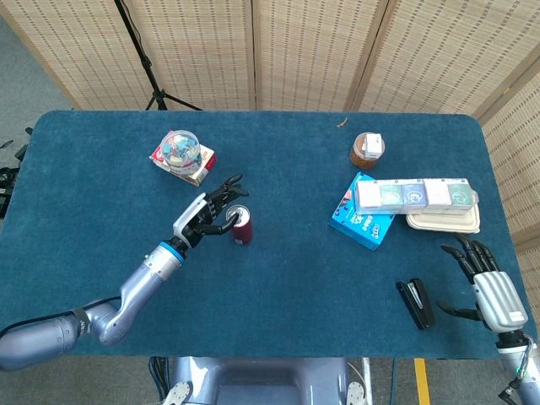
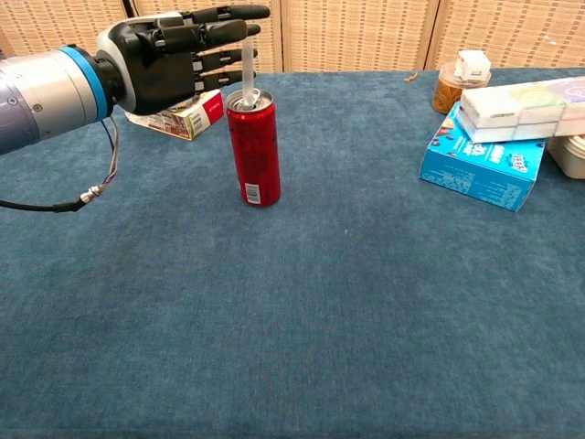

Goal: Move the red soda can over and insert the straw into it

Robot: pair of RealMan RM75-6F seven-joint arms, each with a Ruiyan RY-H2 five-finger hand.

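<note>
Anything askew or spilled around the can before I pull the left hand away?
Nothing stands out. The red soda can stands upright with the straw in its opening, no spill visible, and the left hand is beside it.

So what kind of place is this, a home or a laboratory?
Probably a lab or test room rather than a home: a table covered in blue cloth, woven folding screens as a backdrop, a black stand's legs behind, and assorted props such as a red soda can.
</note>
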